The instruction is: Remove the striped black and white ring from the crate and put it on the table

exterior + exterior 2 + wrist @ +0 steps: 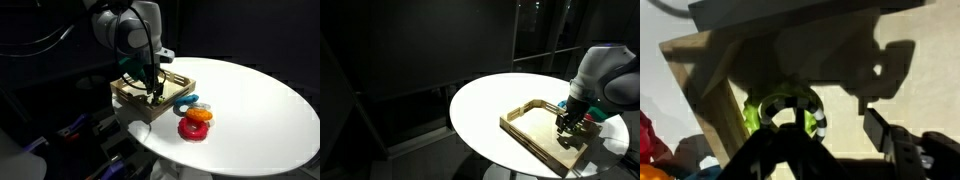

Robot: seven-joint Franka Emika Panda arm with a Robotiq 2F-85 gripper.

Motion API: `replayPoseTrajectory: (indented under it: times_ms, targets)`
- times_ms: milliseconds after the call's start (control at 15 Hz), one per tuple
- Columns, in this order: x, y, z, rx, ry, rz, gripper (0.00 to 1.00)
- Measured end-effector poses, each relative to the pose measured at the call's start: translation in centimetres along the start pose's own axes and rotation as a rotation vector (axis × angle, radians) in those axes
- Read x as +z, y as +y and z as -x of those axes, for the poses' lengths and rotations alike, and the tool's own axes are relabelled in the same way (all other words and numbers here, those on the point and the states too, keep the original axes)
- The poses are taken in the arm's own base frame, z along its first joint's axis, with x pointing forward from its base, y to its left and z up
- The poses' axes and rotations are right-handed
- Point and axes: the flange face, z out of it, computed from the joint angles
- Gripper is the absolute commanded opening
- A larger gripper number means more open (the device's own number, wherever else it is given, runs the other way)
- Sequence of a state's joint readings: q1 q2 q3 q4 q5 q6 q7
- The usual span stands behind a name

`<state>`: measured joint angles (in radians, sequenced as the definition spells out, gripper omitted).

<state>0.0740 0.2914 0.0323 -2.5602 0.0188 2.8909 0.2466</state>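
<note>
The striped black and white ring lies on the floor of the pale wood crate, leaning on a yellow-green ring. My gripper is open and low over them. One finger reaches into the striped ring's hole and the other stands apart on the bare crate floor. In both exterior views the gripper is down inside the crate, which sits on the white round table. The arm hides the ring there.
A blue ring, an orange ring and a red ring lie on the table beside the crate. The crate stands near the table's edge. Dark surroundings lie beyond the table.
</note>
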Motion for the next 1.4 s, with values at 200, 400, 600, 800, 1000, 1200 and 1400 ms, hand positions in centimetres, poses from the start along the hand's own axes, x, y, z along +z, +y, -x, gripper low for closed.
replayPoseTrajectory:
  times_ms: [200,400,600,800,1000,1200,1400]
  targets:
    - [-0.2,-0.1,-0.3,0.002,0.006,-0.002,0.1]
    - [-0.3,-0.1,-0.4,0.005,0.009,-0.004,0.03]
    - [-0.4,0.0,-0.6,0.013,0.012,-0.007,0.05]
    - [-0.8,0.0,-1.0,0.018,0.024,-0.01,0.05]
    - [-1.5,0.1,-1.6,0.024,0.042,-0.015,0.05]
    - [-2.8,0.2,-2.3,0.033,0.067,-0.022,0.05]
    - [-4.4,0.4,-3.0,0.055,0.097,-0.041,0.05]
